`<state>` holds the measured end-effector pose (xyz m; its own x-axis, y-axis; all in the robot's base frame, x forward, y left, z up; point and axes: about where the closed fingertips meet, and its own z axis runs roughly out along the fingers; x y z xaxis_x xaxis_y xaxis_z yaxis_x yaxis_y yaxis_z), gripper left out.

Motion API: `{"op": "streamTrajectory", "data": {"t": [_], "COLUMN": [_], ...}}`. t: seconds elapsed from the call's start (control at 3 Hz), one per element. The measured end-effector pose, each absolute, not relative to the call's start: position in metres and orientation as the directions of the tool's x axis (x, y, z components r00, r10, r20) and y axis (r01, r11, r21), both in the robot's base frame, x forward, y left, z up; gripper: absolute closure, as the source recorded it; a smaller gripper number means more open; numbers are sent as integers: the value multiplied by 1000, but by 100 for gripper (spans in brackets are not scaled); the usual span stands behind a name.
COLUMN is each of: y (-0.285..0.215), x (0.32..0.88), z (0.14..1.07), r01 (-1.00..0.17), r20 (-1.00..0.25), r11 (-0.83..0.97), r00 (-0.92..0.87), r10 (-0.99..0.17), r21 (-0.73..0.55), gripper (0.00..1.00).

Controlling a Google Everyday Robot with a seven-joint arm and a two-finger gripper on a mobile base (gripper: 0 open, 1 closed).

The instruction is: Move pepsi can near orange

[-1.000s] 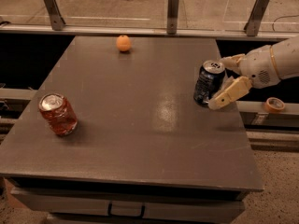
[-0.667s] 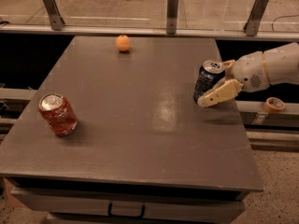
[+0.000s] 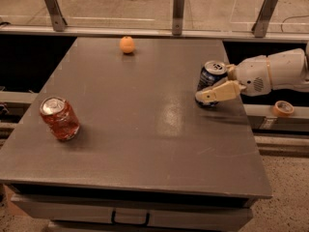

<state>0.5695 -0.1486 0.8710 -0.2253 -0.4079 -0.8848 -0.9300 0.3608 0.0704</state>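
Edging left since earlier, the gripper (image 3: 206, 88) was closing its fingers on the pepsi can (image 3: 209, 75) at the tabletop's (image 3: 145, 129) right edge. The orange (image 3: 127, 44) lay well apart at the far side, so the carry remained.

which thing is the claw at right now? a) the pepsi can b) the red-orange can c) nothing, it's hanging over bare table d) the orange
A: the claw is right at the pepsi can near the right edge of the table, while the orange sits alone at the far edge and the red-orange can at the near left.
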Motion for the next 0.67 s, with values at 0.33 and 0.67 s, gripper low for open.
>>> {"op": "streamTrajectory", "data": {"t": [0.33,0.67], "y": [-157,-156], "x": [573,575], "z": [897,899], "r01": [-936,-936], "r20": [-900,-901], "r11": [353,351], "r00": [-168,-163], "r10": [-402,-402], "r21": [18,13], "gripper": [87,100]}}
